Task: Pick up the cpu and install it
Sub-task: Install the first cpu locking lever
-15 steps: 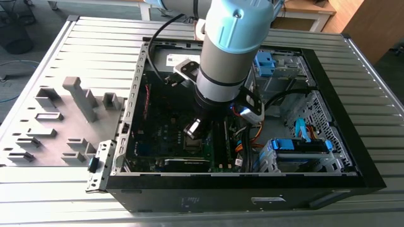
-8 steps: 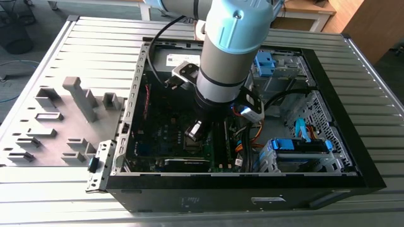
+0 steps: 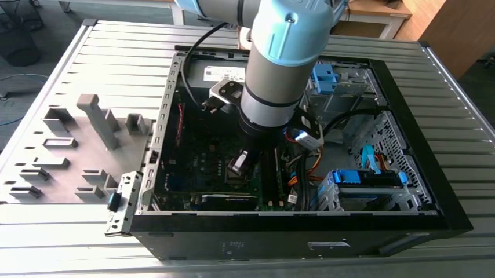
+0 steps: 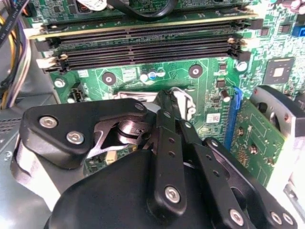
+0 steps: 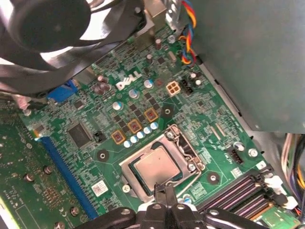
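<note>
The cpu (image 5: 155, 165), a small silvery square chip, lies flat in the open socket (image 5: 189, 148) of the green motherboard (image 5: 119, 109) in the first wrist view. My gripper (image 5: 163, 189) hangs right at the chip's near edge, its two thin black fingertips close together and nothing seen between them. In the second wrist view the gripper (image 4: 172, 98) hides most of the socket. The exterior view shows the arm reaching down into the open computer case (image 3: 309, 231), with the gripper (image 3: 240, 162) low over the board.
Memory slots (image 4: 143, 45) run beside the socket. A black fan (image 5: 47, 28), a blue card slot (image 5: 66, 167), a grey metal box (image 5: 248, 62) and coloured cables (image 5: 188, 28) surround it. A grey tray (image 3: 77, 145) of plastic blocks lies at the exterior view's left.
</note>
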